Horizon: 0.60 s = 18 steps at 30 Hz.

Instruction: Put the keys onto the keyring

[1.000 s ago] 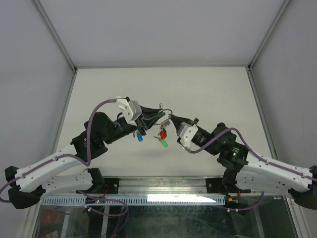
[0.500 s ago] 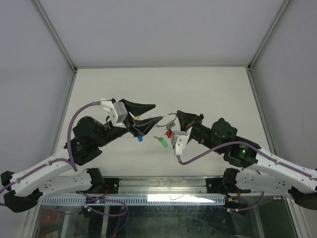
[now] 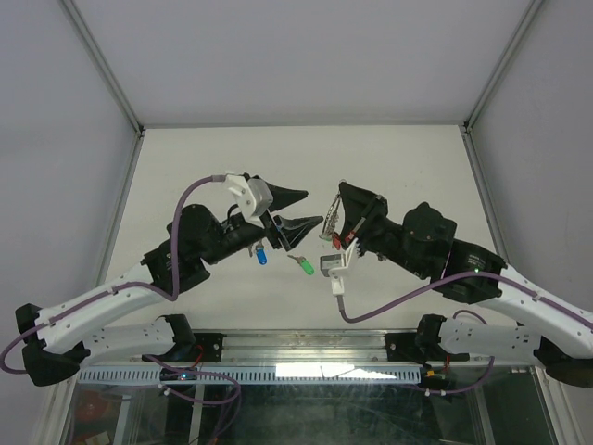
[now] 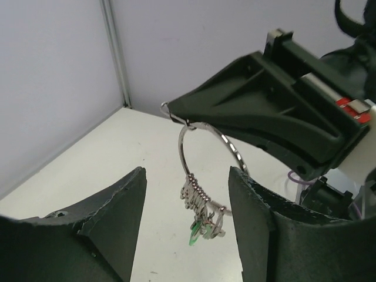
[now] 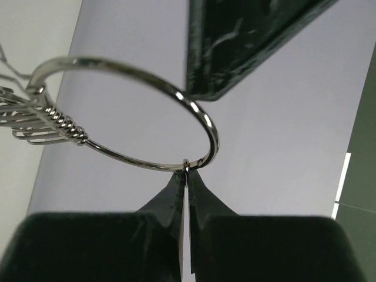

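Note:
My right gripper (image 5: 187, 171) is shut on the keyring (image 5: 120, 69), pinching the thin silver wire at its fingertips and holding it up off the table. A bunch of silver keys (image 4: 202, 202) hangs from the keyring (image 4: 184, 147), with a green cap showing at its bottom. My left gripper (image 4: 187, 174) stands open, its fingertips just short of the bunch, not touching it. In the top view, the left gripper (image 3: 298, 211) faces the right gripper (image 3: 332, 206) above mid-table. A blue-capped key (image 3: 262, 257) and a green-capped key (image 3: 304, 266) lie loose on the table below them.
The white table (image 3: 389, 158) is walled by grey panels with metal corner posts (image 4: 116, 53) at the back. Purple cables loop along both arms. A metal rail (image 3: 306, 348) runs along the near edge by the arm bases.
My left gripper has opened and let go at the ring, and now stands slightly back from it. My right wrist has rolled and tipped the ring upward, still gripping it.

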Motion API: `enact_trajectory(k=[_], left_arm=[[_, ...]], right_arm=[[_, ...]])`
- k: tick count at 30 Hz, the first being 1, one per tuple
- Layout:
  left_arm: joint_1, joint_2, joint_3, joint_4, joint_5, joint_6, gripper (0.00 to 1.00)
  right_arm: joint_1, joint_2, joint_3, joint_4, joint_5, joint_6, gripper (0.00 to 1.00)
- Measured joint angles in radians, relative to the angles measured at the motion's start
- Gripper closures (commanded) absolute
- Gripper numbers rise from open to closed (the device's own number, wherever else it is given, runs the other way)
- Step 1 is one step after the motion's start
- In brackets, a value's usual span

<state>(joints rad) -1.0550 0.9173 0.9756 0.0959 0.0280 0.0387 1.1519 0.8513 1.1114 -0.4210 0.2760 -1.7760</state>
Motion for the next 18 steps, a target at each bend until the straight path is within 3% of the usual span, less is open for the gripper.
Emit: enact_trajectory(k=[7, 18], left_arm=[[0.000, 0.066, 0.019, -0.003, 0.005, 0.000, 0.43], [0.000, 0.016, 0.021, 0.051, 0.000, -0.014, 0.42]], right_arm=[[0.000, 0.011, 0.047, -0.052, -0.001, -0.058, 1.00], [0.000, 0.017, 0.046, -0.116, 0.000, -0.064, 1.00]])
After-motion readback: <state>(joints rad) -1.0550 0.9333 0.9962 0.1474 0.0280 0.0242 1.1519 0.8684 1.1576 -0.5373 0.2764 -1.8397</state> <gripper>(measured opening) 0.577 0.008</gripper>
